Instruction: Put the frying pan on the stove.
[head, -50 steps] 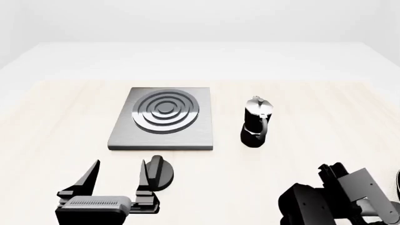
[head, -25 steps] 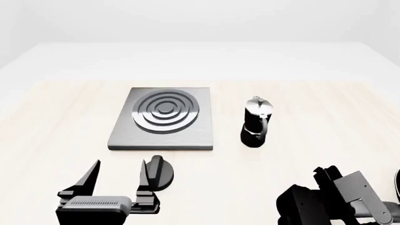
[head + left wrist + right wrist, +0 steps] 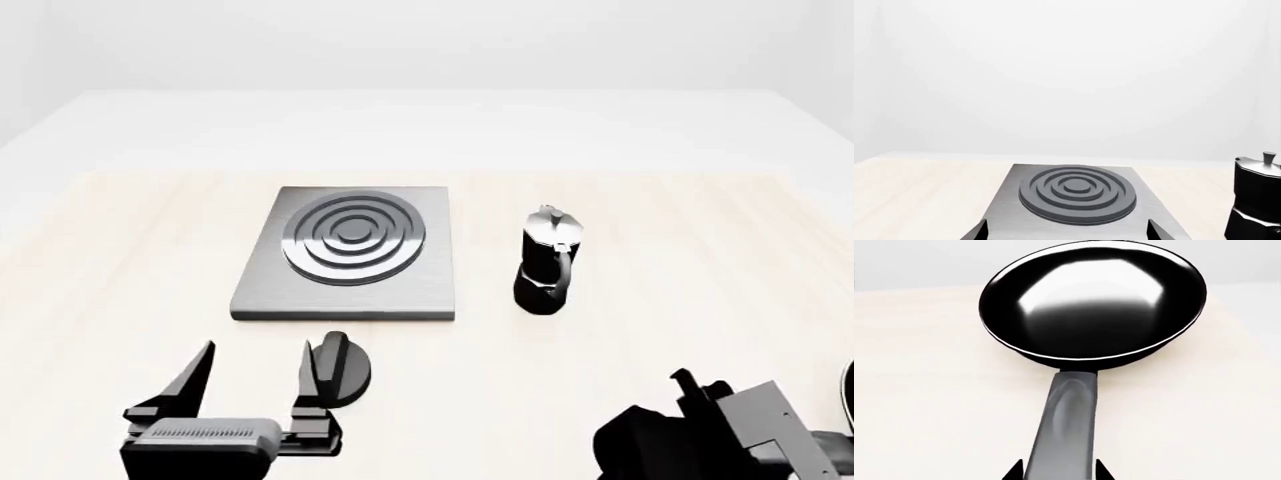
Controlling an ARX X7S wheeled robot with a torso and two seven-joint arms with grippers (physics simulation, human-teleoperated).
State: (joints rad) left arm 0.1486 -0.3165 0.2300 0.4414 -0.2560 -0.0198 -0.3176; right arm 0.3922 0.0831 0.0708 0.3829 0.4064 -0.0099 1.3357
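The round, glossy black frying pan [image 3: 1093, 300] lies on the pale, faintly grained wooden tabletop [image 3: 914, 405]. Its shallow bowl throws back a broad soft highlight, a thin bright line edges the rim, and its long, smooth dark handle [image 3: 1064, 432] runs straight back toward the right gripper [image 3: 1057, 475]. In the right wrist view, two black fingertips [image 3: 1013, 472] stand spread on either side of the handle, close beside it; whether they touch it cannot be told. In the head view, only a sliver of the pan shows at the right edge, well apart from the stove.

The flat square stove [image 3: 350, 254] of brushed grey metal carries a darker burner of raised concentric rings. Right of it, apart, stands a small moka pot [image 3: 547, 261] with a silver top and a faceted black base. Just in front of the stove's near edge lies a small round black knob [image 3: 340, 368].

The left gripper [image 3: 251, 385] hovers low beside the knob, its two pointed black fingers spread wide and holding nothing.

The table is surrounded by plain white floor and blank white walls.
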